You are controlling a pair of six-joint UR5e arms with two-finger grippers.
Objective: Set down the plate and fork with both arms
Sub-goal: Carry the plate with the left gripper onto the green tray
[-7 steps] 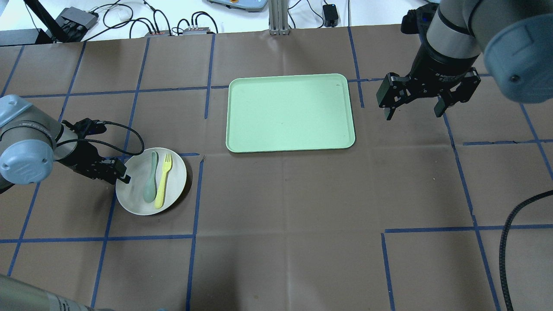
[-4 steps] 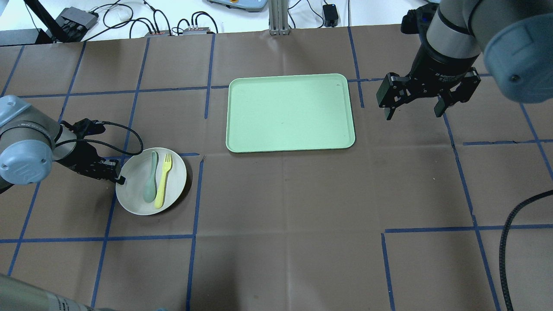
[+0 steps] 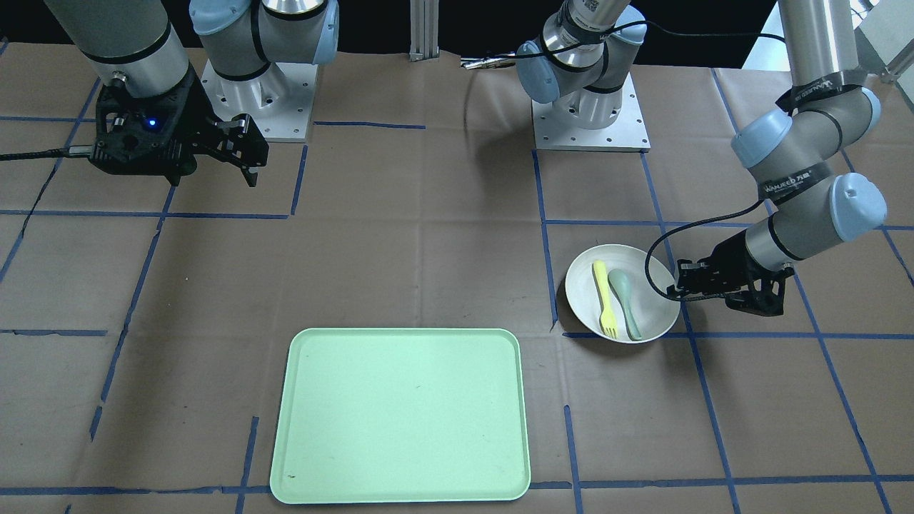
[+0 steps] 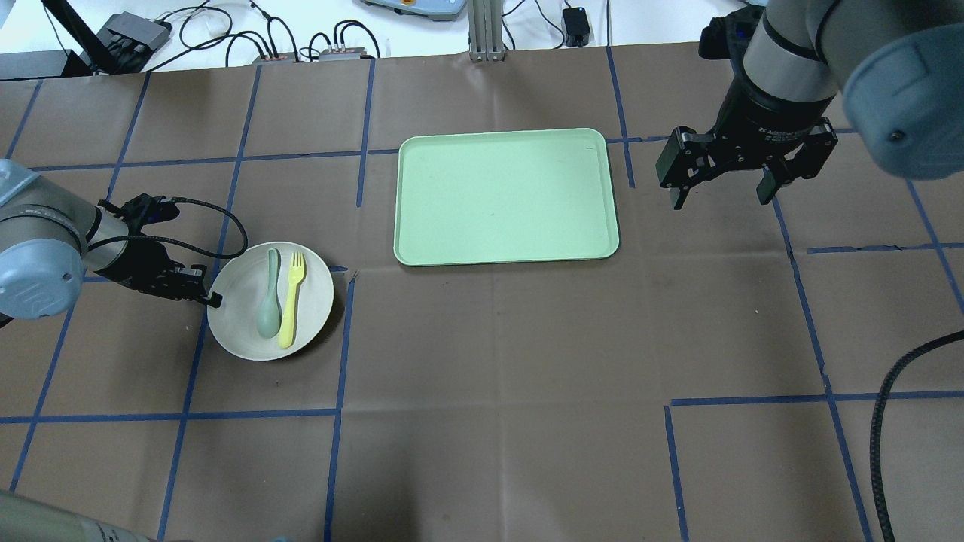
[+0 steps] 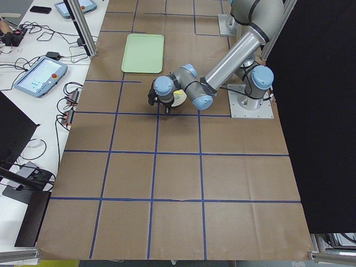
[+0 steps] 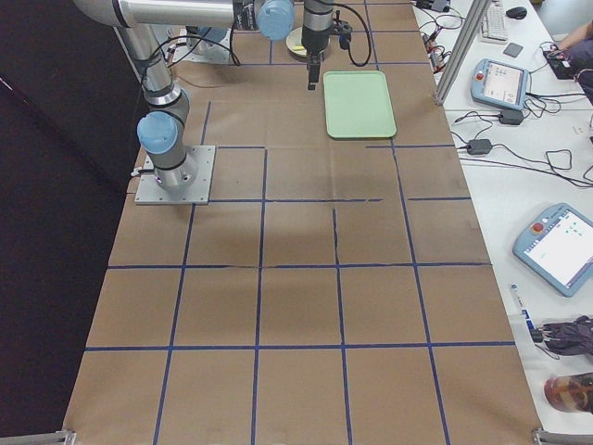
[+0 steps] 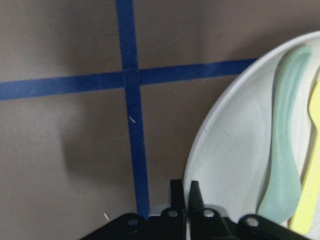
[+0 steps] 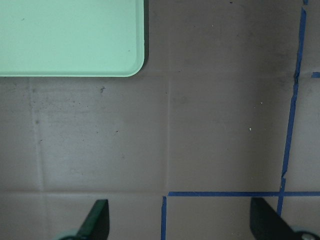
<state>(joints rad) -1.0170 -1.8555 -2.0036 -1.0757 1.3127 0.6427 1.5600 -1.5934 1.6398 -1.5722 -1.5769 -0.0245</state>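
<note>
The off-white plate [image 4: 239, 325] is at the table's left with the pale-yellow fork [image 4: 290, 309] lying on it beside a grey-green spoon [image 4: 269, 305]. My left gripper [image 4: 211, 299] is shut on the plate's left rim; the left wrist view shows its fingers closed over the rim [image 7: 184, 186], with the plate [image 7: 235, 150], spoon [image 7: 282, 135] and fork [image 7: 311, 200] to the right. In the front view the plate [image 3: 582, 285], fork [image 3: 604, 296] and left gripper [image 3: 675, 291] show at the right. My right gripper [image 4: 719, 197] is open and empty, above the table right of the tray.
The rectangular pale-green tray [image 4: 504, 197] lies at the table's middle far side, and nothing lies in it; its corner shows in the right wrist view [image 8: 70, 35]. Blue tape lines cross the brown table cover. Cables and boxes lie beyond the far edge. A black cable [image 4: 885, 421] hangs at the right.
My left gripper has moved away from the robot and a little right with the plate in its grip; plate, fork and spoon moved with it. The right arm has not moved.
</note>
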